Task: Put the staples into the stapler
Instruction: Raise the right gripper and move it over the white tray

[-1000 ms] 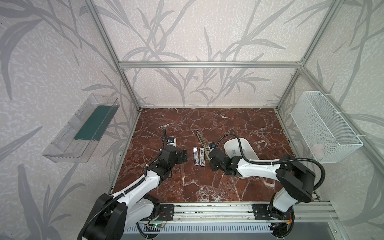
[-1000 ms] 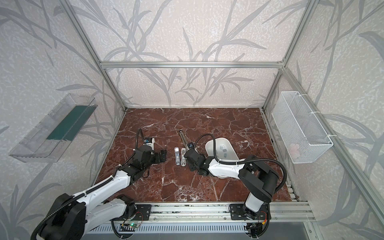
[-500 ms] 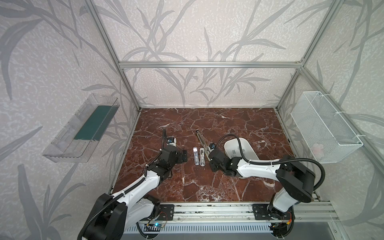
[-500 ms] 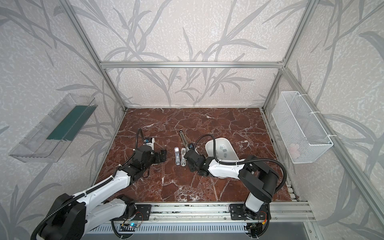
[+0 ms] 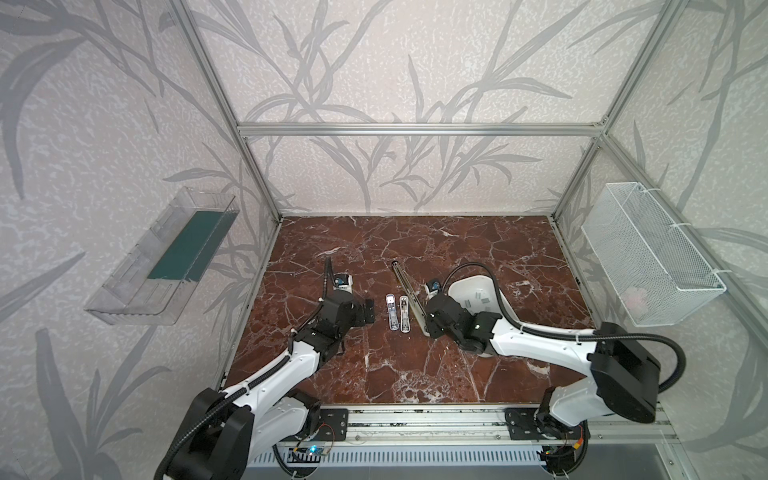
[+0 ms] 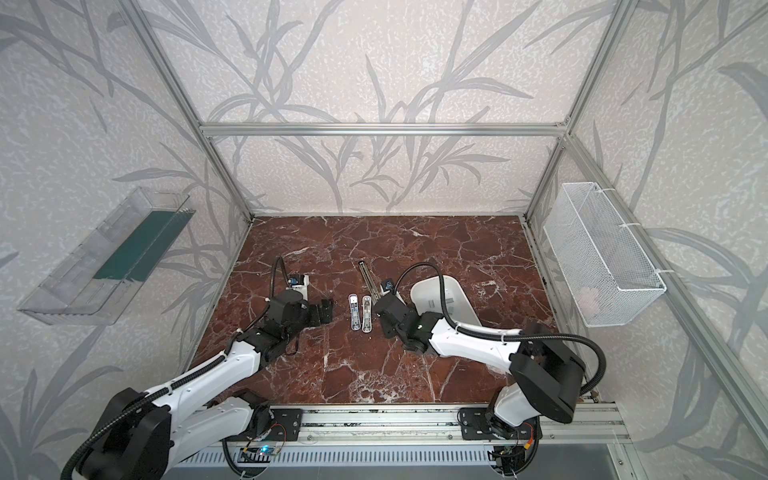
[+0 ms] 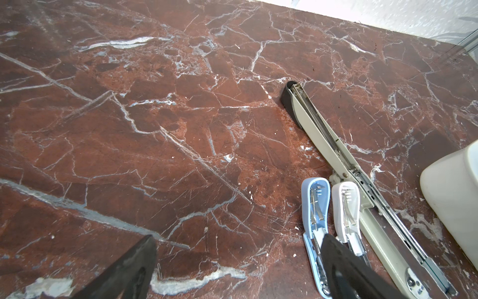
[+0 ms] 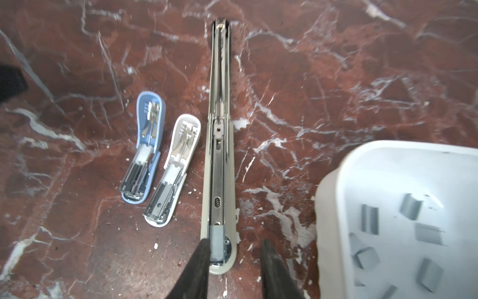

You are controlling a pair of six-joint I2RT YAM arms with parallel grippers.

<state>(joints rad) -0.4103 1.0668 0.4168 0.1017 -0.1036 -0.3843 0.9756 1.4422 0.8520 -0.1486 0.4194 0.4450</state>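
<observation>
A long beige stapler lies opened flat on the marble, seen in both top views. One grey strip of staples sits in its channel at the near end. My right gripper straddles that end, open; one finger stands beside the strip and the other well clear of it. More staples lie loose in the white tray. My left gripper is open and empty over bare marble, one finger over the blue stapler.
Two small opened staplers, blue and white, lie side by side between my grippers. The tray stands right of the long stapler, partly under my right arm. A clear shelf and a wire basket hang on the side walls.
My right gripper's jaws have spread apart around the stapler's near end. My right arm has risen a little; my left has stayed where it was.
</observation>
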